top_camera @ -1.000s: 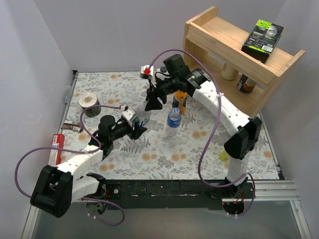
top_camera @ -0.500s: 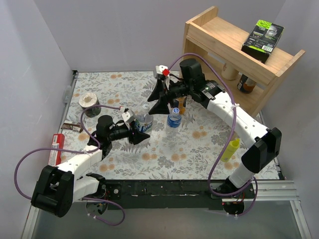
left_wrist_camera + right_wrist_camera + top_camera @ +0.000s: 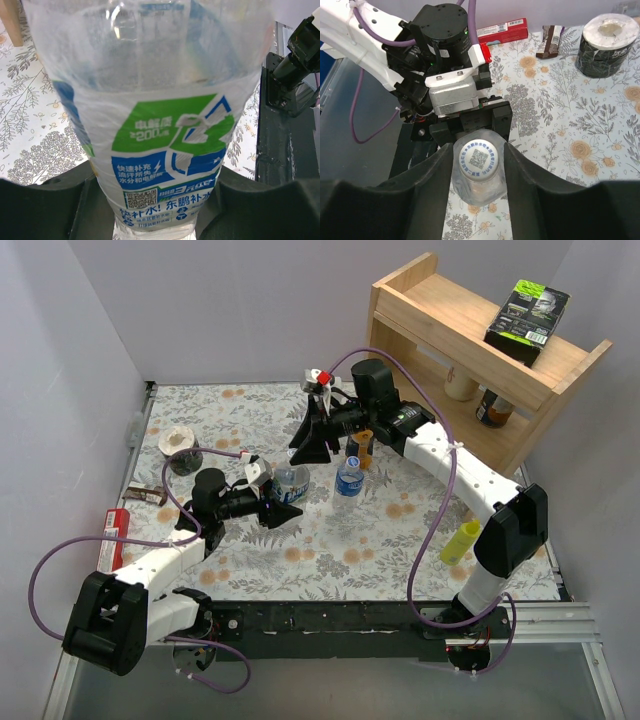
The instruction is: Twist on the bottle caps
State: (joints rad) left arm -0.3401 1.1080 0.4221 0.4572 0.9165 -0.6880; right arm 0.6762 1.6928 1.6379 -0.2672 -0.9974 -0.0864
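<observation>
Left gripper (image 3: 279,497) is clamped on the clear blue-label bottle (image 3: 160,150) mid-frame. The right gripper (image 3: 478,150) straddles its white cap (image 3: 479,159), can't tell if it's actually pinching.

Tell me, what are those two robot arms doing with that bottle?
The left gripper holds a clear bottle upright. The right gripper sits over its top, straddling the white cap, probably to screw it on. Whether it grips the cap yet is unclear. A blue-capped bottle and an orange bottle stand nearby.
</observation>
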